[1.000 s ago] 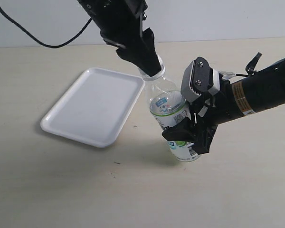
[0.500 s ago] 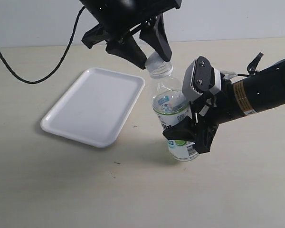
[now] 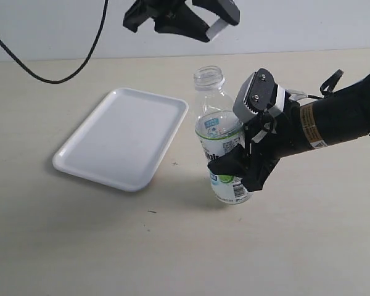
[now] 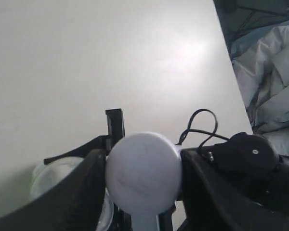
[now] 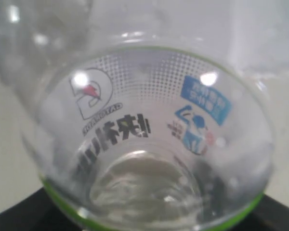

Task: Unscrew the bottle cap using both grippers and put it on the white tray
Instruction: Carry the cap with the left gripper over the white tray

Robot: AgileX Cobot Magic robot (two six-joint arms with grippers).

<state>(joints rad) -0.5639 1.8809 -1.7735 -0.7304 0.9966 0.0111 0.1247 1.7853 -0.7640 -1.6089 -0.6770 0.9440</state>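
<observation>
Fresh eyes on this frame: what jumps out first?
The bottle cap is clamped in the left gripper, high above the table. Lower down, the open-necked bottle is gripped around its label by the right gripper. The white tray lies empty on the left of the exterior view.

Counts, all views:
- bottle (image 3: pixel 219 132): x1, w/ 1 printed label
- bottle cap (image 4: pixel 143 171): x1
- white tray (image 3: pixel 120 135): x1
- tools: x2, i.e. left tool (image 3: pixel 216 24) and right tool (image 3: pixel 240 172), 1 per arm, so arms x2
- table (image 3: pixel 80 234): x1
- black cable (image 3: pixel 49 77): x1 in ext. view. Thin cable loop (image 4: pixel 202 125) x1 in left wrist view; can't tell if same one.
</observation>
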